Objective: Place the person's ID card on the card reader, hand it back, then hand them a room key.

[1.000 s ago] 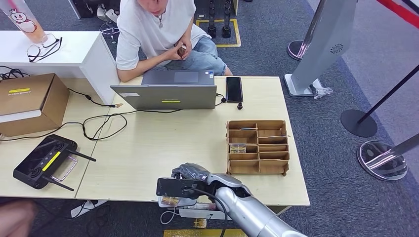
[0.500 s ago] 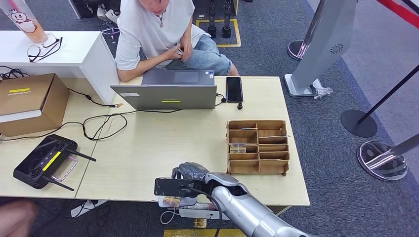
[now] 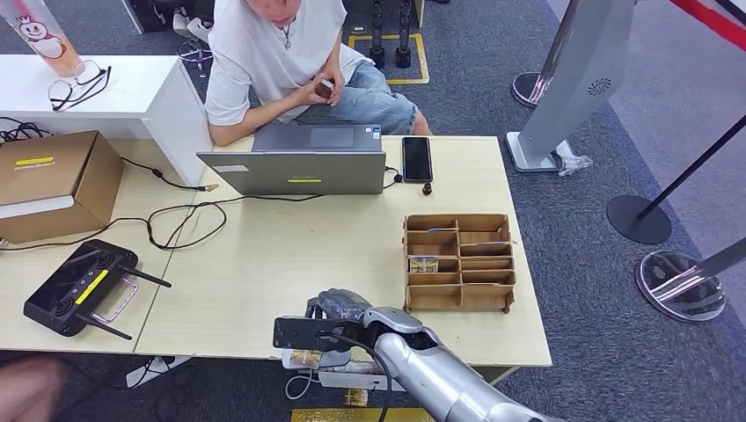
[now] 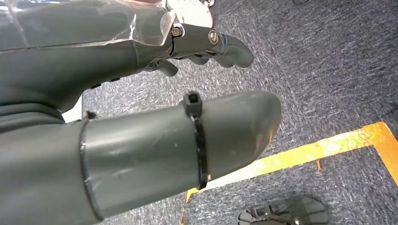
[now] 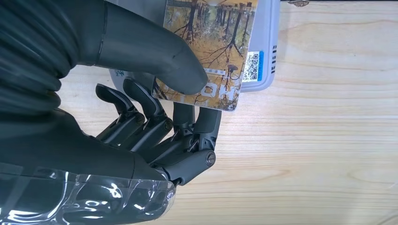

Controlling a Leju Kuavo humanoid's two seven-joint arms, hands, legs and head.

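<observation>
In the right wrist view my right hand (image 5: 155,122) pinches the ID card (image 5: 211,51), which carries a picture of autumn trees. The thumb presses on top and the fingers (image 5: 197,124) lie under its edge. The card lies over the grey card reader (image 5: 267,47) on the wooden table. From the head view the right hand (image 3: 341,306) sits at the table's near edge, with the card (image 3: 304,358) and reader (image 3: 339,378) partly under the arm. My left hand (image 4: 141,140) hangs over the carpet, holding nothing, fingers apart. A room key (image 3: 424,263) lies in the wooden tray (image 3: 459,299).
A person (image 3: 281,53) sits at the far side behind a laptop (image 3: 299,163), holding a small object. A phone (image 3: 416,158) lies beside the laptop. At the left are a cardboard box (image 3: 53,180), a black controller (image 3: 79,288) and cables (image 3: 185,215).
My right arm has edged slightly left along the table's near edge. The person has kept both hands at about the same height.
</observation>
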